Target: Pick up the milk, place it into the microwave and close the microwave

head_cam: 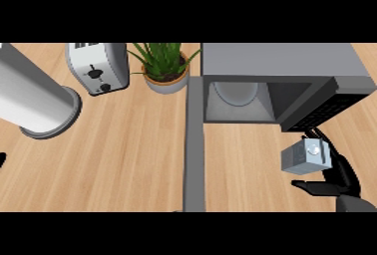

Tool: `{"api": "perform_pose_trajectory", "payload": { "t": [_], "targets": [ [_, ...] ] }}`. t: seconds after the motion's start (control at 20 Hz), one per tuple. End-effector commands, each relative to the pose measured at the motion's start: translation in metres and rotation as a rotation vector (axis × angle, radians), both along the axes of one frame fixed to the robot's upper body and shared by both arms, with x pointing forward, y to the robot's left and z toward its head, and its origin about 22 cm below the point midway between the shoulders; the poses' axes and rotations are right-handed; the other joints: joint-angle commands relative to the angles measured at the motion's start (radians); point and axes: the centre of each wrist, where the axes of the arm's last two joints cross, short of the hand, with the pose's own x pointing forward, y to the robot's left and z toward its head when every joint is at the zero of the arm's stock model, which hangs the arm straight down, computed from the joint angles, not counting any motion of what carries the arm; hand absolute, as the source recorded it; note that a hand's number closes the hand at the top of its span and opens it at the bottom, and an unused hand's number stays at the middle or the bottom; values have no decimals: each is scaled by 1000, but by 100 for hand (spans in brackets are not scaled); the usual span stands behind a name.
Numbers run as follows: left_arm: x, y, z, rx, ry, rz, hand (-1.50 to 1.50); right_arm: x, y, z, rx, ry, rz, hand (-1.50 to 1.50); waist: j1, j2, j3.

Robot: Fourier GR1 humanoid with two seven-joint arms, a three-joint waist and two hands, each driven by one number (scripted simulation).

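While my right hand [340, 175] shows at the lower right of the head view, its fingers and thumb are open round the milk carton [305, 157] — a small grey carton with a pale round cap on its upper face, standing upright. I see the fingers running along the carton's far right side and the thumb reaching out on its near side, toward me. I cannot tell how far, if at all, the carton is raised off the wooden counter [132, 159].

Just ahead of the hand, and slightly to its left, the microwave [283, 74] stands with its cavity open; I can make out the round glass plate [236, 93] on its floor. The dark control panel [324, 107] sits directly beyond the fingertips, near them but not touching as far as I can tell. The microwave's door [194, 149] is swung out, a long grey strip running toward me well to the left of the hand.

Farther left and ahead are a potted plant [163, 64] and a silver toaster [97, 67], and to the left of those a tall grey cylinder [37, 99] on a round base — I cannot tell what it is.

Of my left hand [2, 160] only a dark sliver shows at the left edge, and I cannot tell how it is set.
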Motion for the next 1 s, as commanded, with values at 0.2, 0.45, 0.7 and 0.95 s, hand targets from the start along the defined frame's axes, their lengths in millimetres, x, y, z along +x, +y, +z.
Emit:
{"api": "perform_pose_trajectory", "payload": {
  "t": [0.2,0.45,0.7,0.95],
  "targets": [
    [-3,-1,-4,-17,1,0,-150,12,-14,13,-82,-220,-95,150,1,1,1],
    [-6,12,-19,-18,15,10,-150,24,39,6,23,-251,-125,150,-8,-3,-1],
    [-10,13,4,-10,13,-15,-150,30,60,29,8,-310,-202,150,-15,-6,-2],
    [-8,-5,-5,-27,16,1,-150,-6,66,18,-29,-372,-191,150,-14,-4,-2]
  ]
}}
